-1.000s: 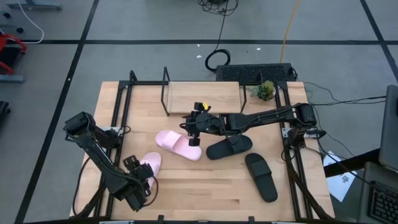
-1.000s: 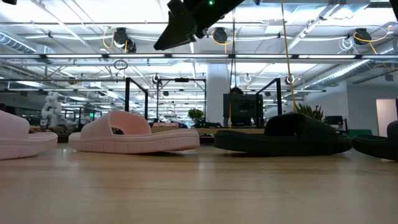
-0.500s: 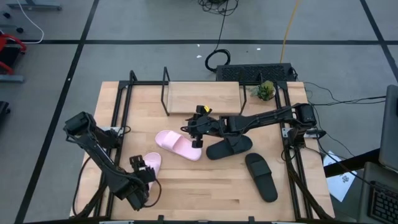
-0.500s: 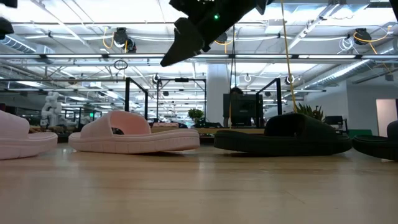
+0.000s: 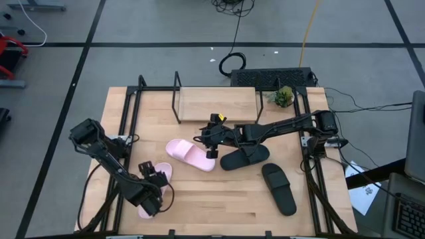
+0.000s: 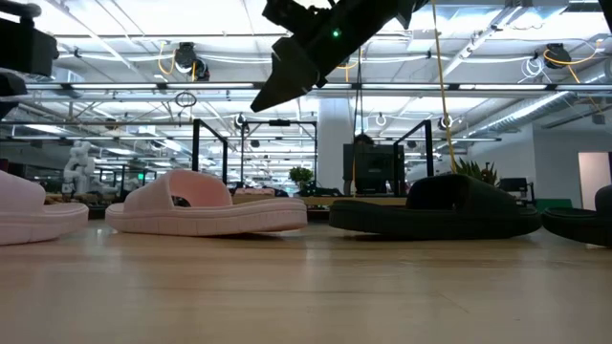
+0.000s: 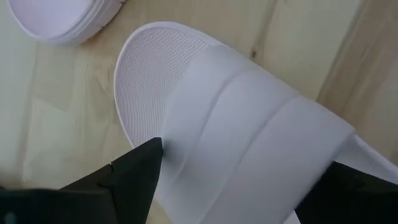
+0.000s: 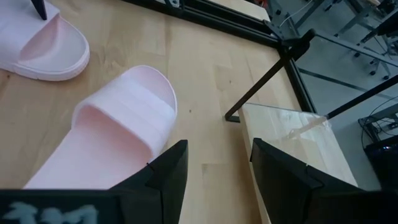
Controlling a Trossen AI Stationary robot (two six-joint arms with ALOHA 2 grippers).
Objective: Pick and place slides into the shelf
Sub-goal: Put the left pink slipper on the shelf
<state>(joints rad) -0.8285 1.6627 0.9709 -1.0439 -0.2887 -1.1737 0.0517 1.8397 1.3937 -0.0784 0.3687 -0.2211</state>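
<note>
**Left gripper straddles a pink slide; right gripper hangs open over the other**

At the table's (image 5: 219, 199) near left, the left gripper (image 5: 151, 188) sits low over a pink slide (image 5: 158, 176) that lies by the left arm's base rail. In the left wrist view its two dark fingers (image 7: 134, 177) stand wide, one on each side of the slide's broad strap (image 7: 249, 124); whether they touch the strap cannot be told, and the slide rests on the wood.

Toward the middle lies the second pink slide (image 5: 190, 154), flat on the table and angled, well apart from the first. The right gripper (image 5: 211, 135) hovers high above the table beside its right end, with the right arm stretched in from the table's right edge. In the right wrist view its fingers (image 8: 166, 171) are spread with nothing between them, pointing at the bare wood between that slide (image 8: 115, 134) and the shelf (image 8: 292, 146).

The shelf (image 5: 216, 103) stands at the table's far side, its board bare.

Right of centre a black slide (image 5: 244, 158) lies under the right arm. The other black slide (image 5: 279, 188) lies nearer the front right, apart from it.

A small green plant (image 5: 283, 97) sits at the far right corner.
</note>
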